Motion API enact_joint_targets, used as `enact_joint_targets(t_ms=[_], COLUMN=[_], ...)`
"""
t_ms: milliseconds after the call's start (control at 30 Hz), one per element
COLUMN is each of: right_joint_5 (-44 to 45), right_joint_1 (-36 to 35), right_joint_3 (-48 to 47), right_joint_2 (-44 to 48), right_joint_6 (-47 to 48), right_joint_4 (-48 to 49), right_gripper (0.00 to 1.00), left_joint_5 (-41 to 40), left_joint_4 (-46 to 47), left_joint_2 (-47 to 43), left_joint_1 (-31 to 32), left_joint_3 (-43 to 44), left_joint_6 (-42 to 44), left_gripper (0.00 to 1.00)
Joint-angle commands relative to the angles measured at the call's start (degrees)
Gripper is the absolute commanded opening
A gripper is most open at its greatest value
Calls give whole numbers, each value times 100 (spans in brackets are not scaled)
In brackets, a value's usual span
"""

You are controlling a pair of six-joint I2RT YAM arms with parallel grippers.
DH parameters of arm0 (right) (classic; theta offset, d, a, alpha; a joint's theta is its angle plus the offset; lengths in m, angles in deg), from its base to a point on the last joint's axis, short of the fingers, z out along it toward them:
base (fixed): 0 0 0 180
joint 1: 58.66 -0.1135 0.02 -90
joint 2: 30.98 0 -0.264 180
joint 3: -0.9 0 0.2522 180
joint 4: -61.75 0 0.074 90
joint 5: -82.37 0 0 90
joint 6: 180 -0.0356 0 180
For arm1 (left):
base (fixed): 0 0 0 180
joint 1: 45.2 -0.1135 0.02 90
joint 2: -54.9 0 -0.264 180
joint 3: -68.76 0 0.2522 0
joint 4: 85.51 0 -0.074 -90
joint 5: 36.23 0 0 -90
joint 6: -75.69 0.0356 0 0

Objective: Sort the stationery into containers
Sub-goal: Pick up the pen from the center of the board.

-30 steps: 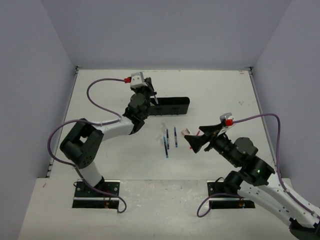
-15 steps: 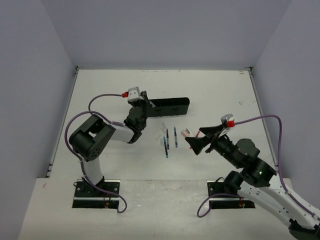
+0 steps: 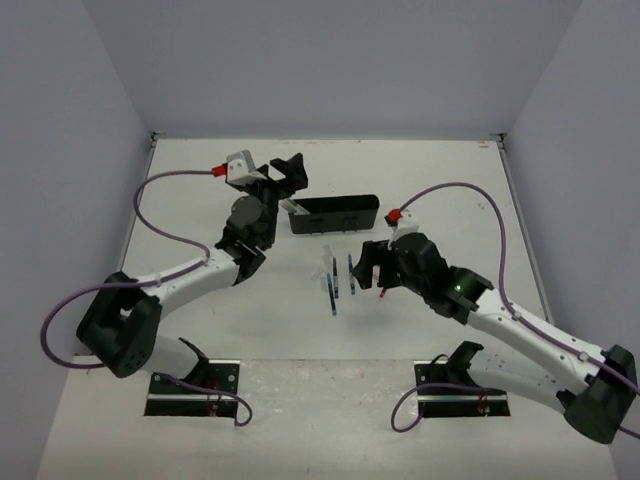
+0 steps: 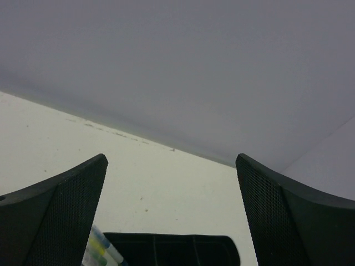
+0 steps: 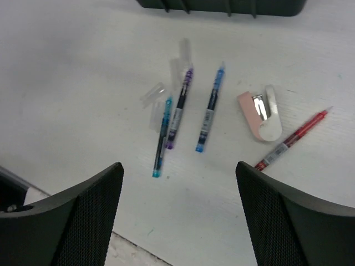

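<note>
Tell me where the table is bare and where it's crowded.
Bare: the far strip between the tray and the back wall; the right side from tray to right wall; the near-left between left arm and pens. Crowded: in front of the tray, with pens, eraser, and right gripper above.

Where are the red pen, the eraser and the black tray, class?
red pen [image 5: 293,138], right wrist view, mid-barrel
eraser [image 5: 250,117], right wrist view, pink side
black tray [image 3: 340,221], top external view, near wall
</note>
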Motion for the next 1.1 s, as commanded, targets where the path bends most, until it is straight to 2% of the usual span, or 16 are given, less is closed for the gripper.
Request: enact_joint_targets(t_ms=[0, 67, 100, 267, 433, 633, 967, 1067], right_joint_5=[145, 23, 41, -85, -90, -348, -518, -483], right_joint_1=[434, 638, 684, 716, 725, 716, 716, 716], right_joint_3=[-1035, -1358, -1581, -2497, -2781, -2777, -2693, -2683], right_joint_2=[-1576, -2237, -2675, -3947, -4677, -5119, -5570, -5634], right_joint_6=[-319, -245, -223, -29, -139, -230, -312, -327], right_joint_4=[-789, -877, -960, -1362, -1448, -1345, -1176, -1196], right_gripper=[75, 58, 54, 42, 37, 32, 27, 13], left_joint_5=[414, 749, 977, 1637, 1730, 1845, 2001, 2011], left_joint_4=[-3902, -5346, -6050, -7117, -8201, -8699, -8675, -8651], left_joint_2=[-1080, -1448, -1741, -3214, -4053, -4333, -4264, -4269], left_joint_1=[-36, -28, -28, -28, -28, -20, -28, -28], left_joint_3=[1343, 1614, 1563, 715, 381, 300, 57, 40], left_joint_6=[-959, -1119, -1153, -1141, -888, -610, -565, -595], left_gripper=[100, 100, 100, 100, 100, 100, 100, 100])
